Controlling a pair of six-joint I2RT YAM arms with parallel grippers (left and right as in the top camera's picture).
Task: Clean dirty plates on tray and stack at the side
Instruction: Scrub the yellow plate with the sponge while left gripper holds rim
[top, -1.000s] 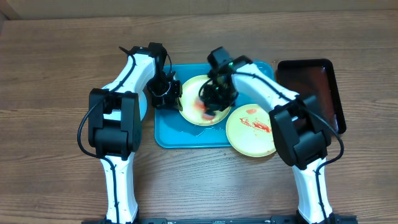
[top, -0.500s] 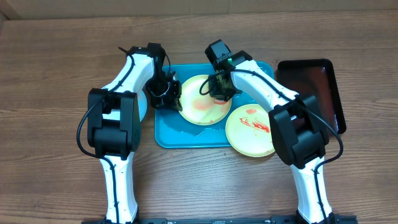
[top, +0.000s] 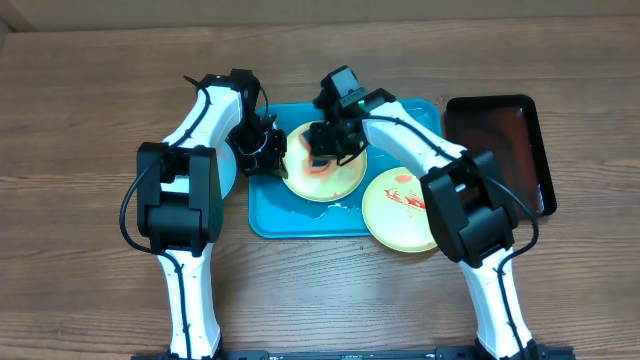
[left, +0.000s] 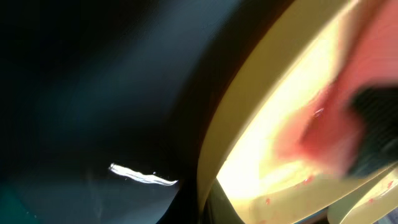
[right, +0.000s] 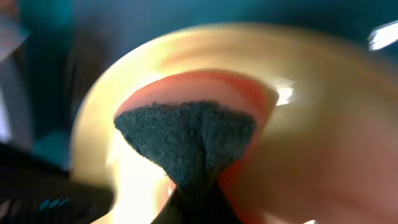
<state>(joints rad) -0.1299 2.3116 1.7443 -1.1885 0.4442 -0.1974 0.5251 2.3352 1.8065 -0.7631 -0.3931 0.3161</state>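
A pale yellow-green plate (top: 335, 178) with a red sauce smear lies in the turquoise tray (top: 300, 218). My left gripper (top: 270, 150) is shut on this plate's left rim; the rim runs between its jaws in the left wrist view (left: 242, 118). My right gripper (top: 330, 140) is shut on a dark sponge (right: 186, 137) and presses it on the smeared plate (right: 311, 143). A second yellow-green plate (top: 400, 210) with red smears lies over the tray's front right corner. A pale blue-white plate (top: 229, 168) lies left of the tray, mostly hidden by my left arm.
A smaller glossy black tray (top: 500, 140) stands to the right of the turquoise tray. The wooden table (top: 80, 150) extends on all sides. Both arms cross over the tray's back half.
My right gripper has swept the sponge from the plate's middle toward its back and then left. The held plate has shifted slightly left. The left gripper has kept its hold.
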